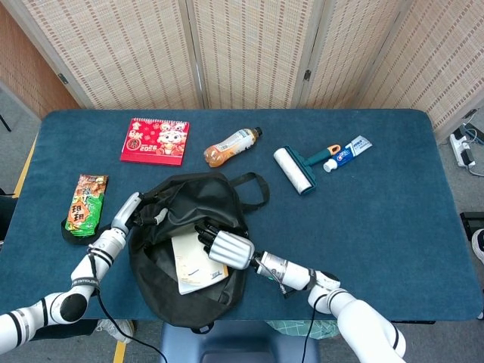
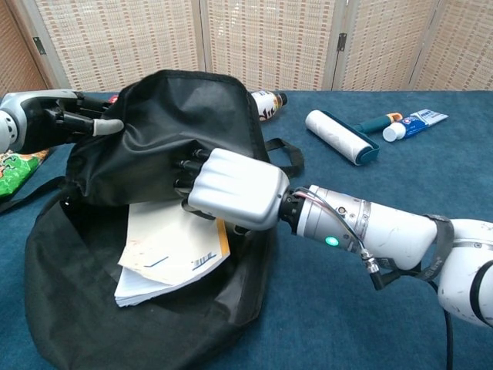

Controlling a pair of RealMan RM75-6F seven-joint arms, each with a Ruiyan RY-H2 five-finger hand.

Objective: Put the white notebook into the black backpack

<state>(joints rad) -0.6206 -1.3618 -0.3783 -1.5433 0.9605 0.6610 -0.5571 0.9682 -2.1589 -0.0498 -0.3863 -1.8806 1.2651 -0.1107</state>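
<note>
**Right at the bag mouth: notebook halfway in**

Under my right hand (image 2: 231, 189) is the white notebook (image 2: 171, 248), and I'd call this the insertion step, somewhere around the middle. The hand sits knuckles-up at the backpack opening with its fingers (image 2: 187, 164) curled down over the notebook's far end and in front of the flap. From chest view I honestly can't tell if I'm really gripping the notebook or just pressing and pushing it, since the fingertips are hard to make out against the fabric. The forearm comes in low across the table from my right, almost level.

Just on the near side of the hand, the notebook lies flat on the lower wall of the black backpack (image 2: 154, 116), partly under the raised top flap, with its near corners showing outside the cavity. So it's resting on the open bag, not properly inside yet.

Across the opening from the right hand, my left hand (image 2: 73, 119) has its fingers closed on the flap's edge, holding the mouth up and open. That part looks fine.

Next move, as I see it: keep the flap lifted and slide the notebook deeper toward the bag's bottom, then pull the right hand out without dragging the cloth along.

Further off, past the bag, a lint roller (image 2: 341, 136) and a bottle (image 1: 232, 146) lie well apart from all this.
</note>
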